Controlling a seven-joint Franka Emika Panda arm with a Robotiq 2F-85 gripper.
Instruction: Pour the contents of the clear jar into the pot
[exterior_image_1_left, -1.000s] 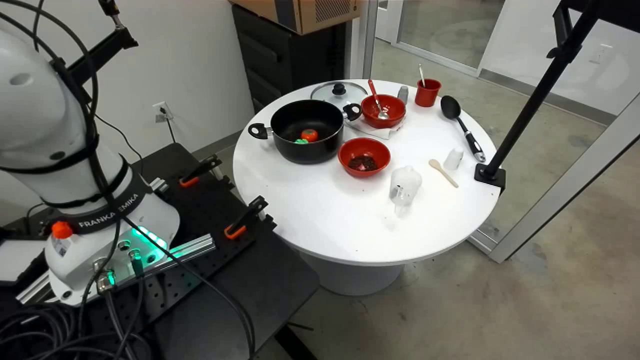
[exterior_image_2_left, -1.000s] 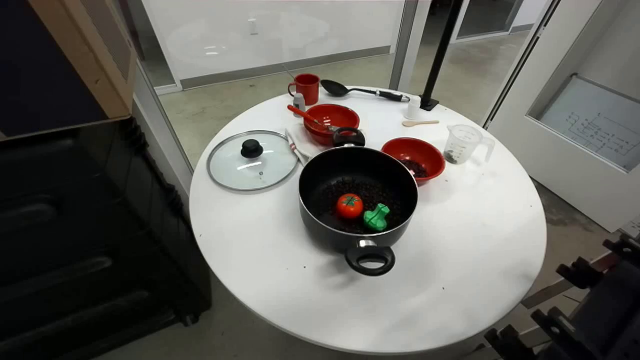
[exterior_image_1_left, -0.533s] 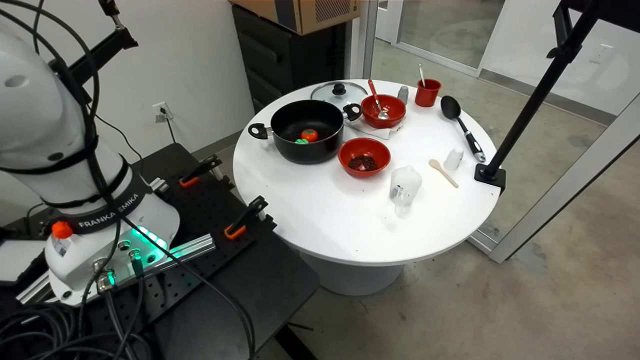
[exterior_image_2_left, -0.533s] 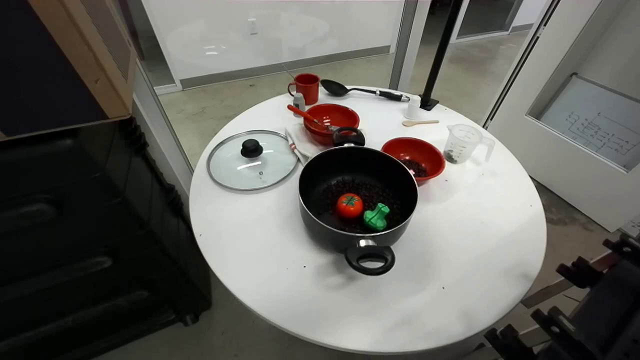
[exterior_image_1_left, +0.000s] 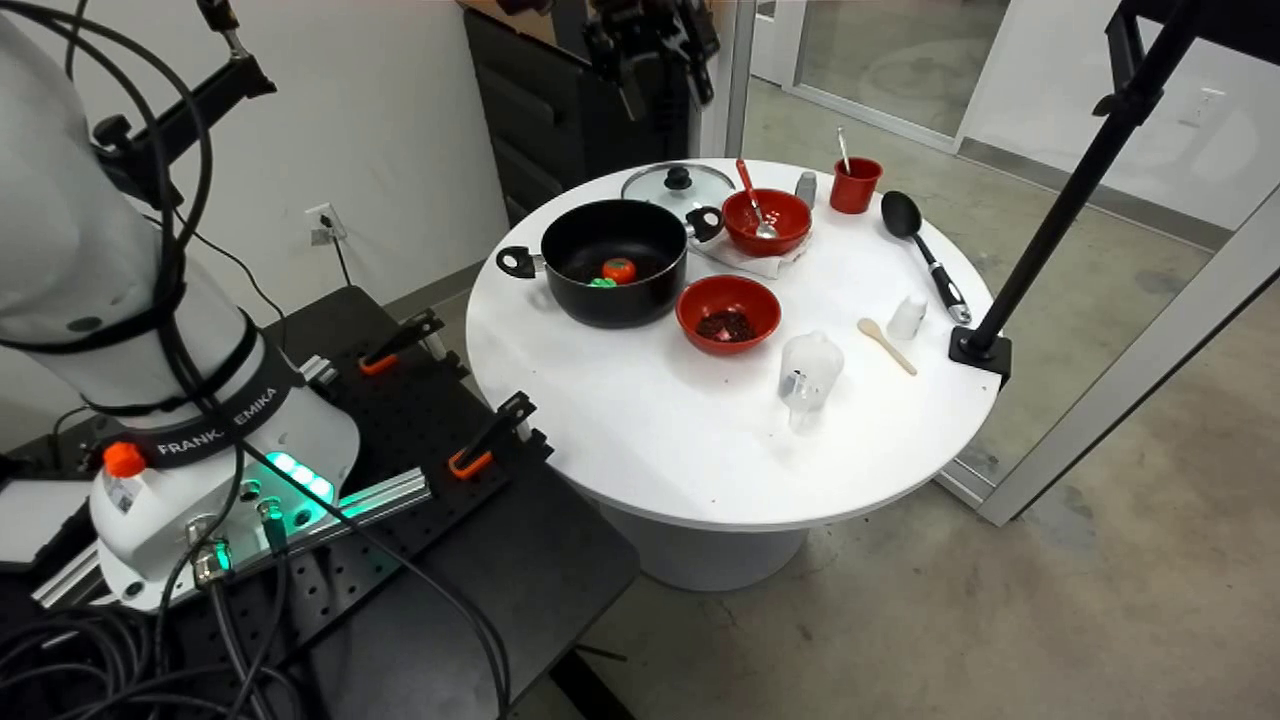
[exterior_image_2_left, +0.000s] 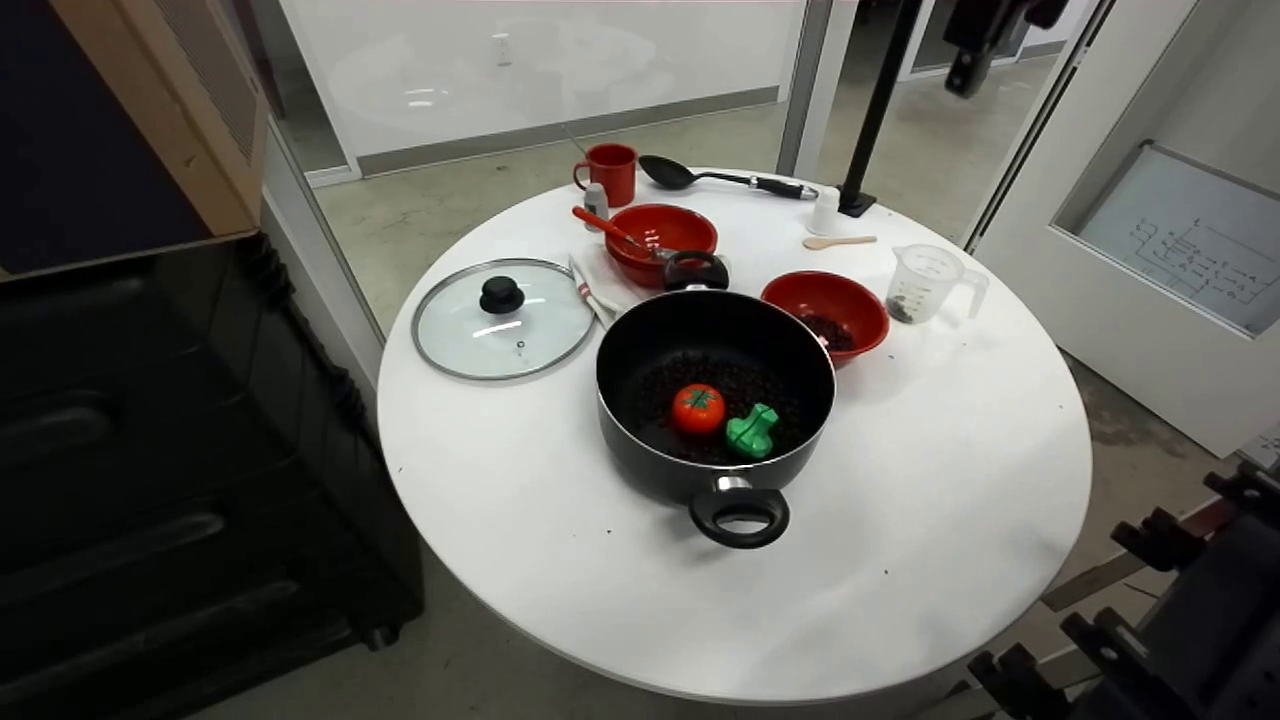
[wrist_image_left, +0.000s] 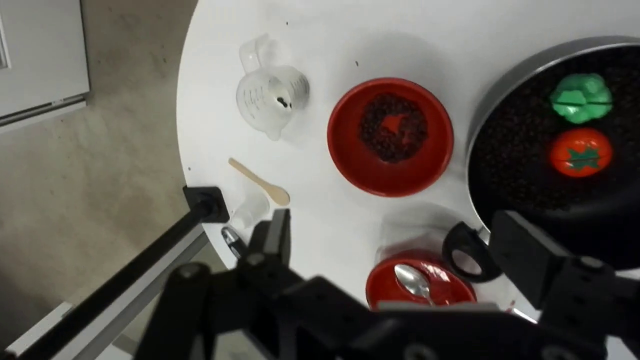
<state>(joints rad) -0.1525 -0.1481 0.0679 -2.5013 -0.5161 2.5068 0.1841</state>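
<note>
Gripper (wrist_image_left: 397, 240) is up over the table (exterior_image_2_left: 520, 500), partly cut off at the top edge in both exterior views. Fingers (wrist_image_left: 525, 252) spread wide apart; in the wrist view bare tabletop shows through the gap. Clear jar (exterior_image_2_left: 925, 280) (handle, spout, printed marks) stands upright on the table near its edge, a few dark bits (wrist_image_left: 283, 102) at the bottom. Pot (exterior_image_2_left: 640, 465) sits well apart from it: lots of dark granules (exterior_image_2_left: 720, 370) inside, plus a tomato (exterior_image_2_left: 698, 409) and a green piece (exterior_image_2_left: 752, 432) lying on top, just beside each other. Red bowl (wrist_image_left: 380, 175) stands between jar and pot, just beside the pot, with more granules (wrist_image_left: 371, 127) in its base. Second red bowl (exterior_image_2_left: 645, 270) is next to one pot handle, a red-handled spoon (exterior_image_2_left: 607, 227) leaning in it, white cloth (exterior_image_2_left: 612, 288) at its foot. Glass lid (exterior_image_2_left: 460, 330) lies flat near the pot, knob up. Toward the back in an exterior view: grey shaker (exterior_image_2_left: 596, 200), red mug (exterior_image_2_left: 615, 180), black serving spoon (exterior_image_2_left: 668, 172). Wooden spoon (exterior_image_2_left: 838, 242) and a whitish cup (exterior_image_2_left: 825, 213) are near the black pole (exterior_image_2_left: 880, 110) at the table edge.
</note>
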